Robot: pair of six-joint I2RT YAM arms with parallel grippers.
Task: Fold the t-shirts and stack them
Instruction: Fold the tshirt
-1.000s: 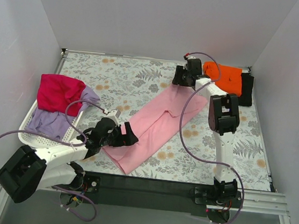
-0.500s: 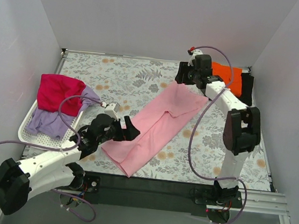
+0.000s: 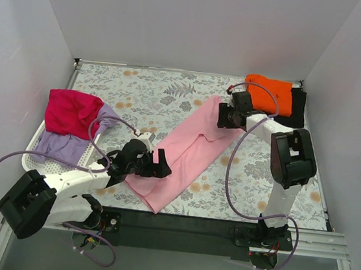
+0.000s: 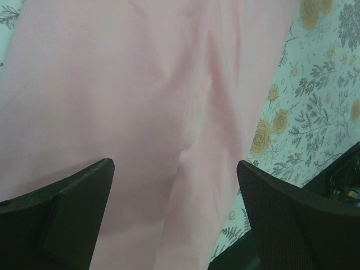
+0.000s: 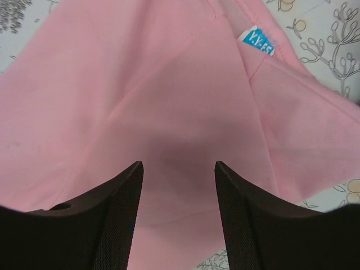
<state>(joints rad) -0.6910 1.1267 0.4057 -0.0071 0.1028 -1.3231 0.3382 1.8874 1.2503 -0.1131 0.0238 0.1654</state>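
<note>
A light pink t-shirt (image 3: 192, 150) lies folded lengthwise in a long diagonal strip on the floral table. My left gripper (image 3: 162, 165) is open just above its near left part; the cloth (image 4: 140, 112) fills the left wrist view between the jaws. My right gripper (image 3: 223, 118) is open over its far end, where the pink cloth (image 5: 169, 101) and a blue neck label (image 5: 256, 42) show. A folded orange t-shirt (image 3: 271, 93) lies on a black one (image 3: 297, 109) at the far right. Magenta-red (image 3: 71, 111) and lavender (image 3: 61, 147) t-shirts lie in the basket.
A white plastic laundry basket (image 3: 33, 157) stands at the left edge. White walls close in the table at the back and both sides. The black front rail (image 3: 222, 228) runs along the near edge.
My right gripper has come back from the far end onto the pink t-shirt's top. My left gripper has stayed over the near part. The shirt's far end has flattened.
</note>
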